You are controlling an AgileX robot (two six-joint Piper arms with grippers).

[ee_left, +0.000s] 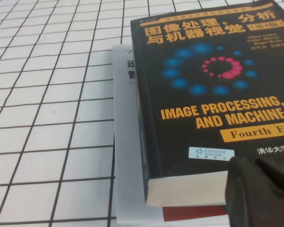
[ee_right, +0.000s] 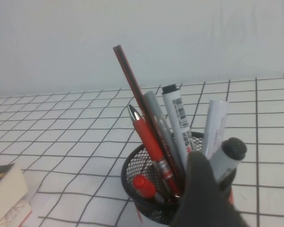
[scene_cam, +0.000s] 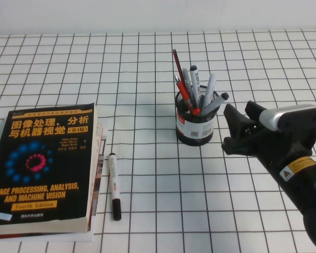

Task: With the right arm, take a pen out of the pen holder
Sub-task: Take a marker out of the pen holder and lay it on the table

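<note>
A black mesh pen holder (scene_cam: 195, 126) (ee_right: 146, 189) stands right of the table's middle. It holds several pens: a red pen (scene_cam: 187, 97) (ee_right: 149, 142), a dark red pencil (scene_cam: 177, 63), and grey markers. One grey marker with a black cap (scene_cam: 221, 98) (ee_right: 226, 158) leans toward my right gripper. My right gripper (scene_cam: 242, 118) (ee_right: 246, 189) hovers just right of the holder, open and holding nothing, one finger (ee_right: 199, 189) beside that marker. My left gripper (ee_left: 262, 189) hangs over the near corner of a book, fingers together.
A black textbook (scene_cam: 42, 163) (ee_left: 213, 94) lies on other books at the table's left. A black-capped white marker (scene_cam: 114, 185) lies on the checked cloth beside it. Open cloth stretches in front of and behind the holder.
</note>
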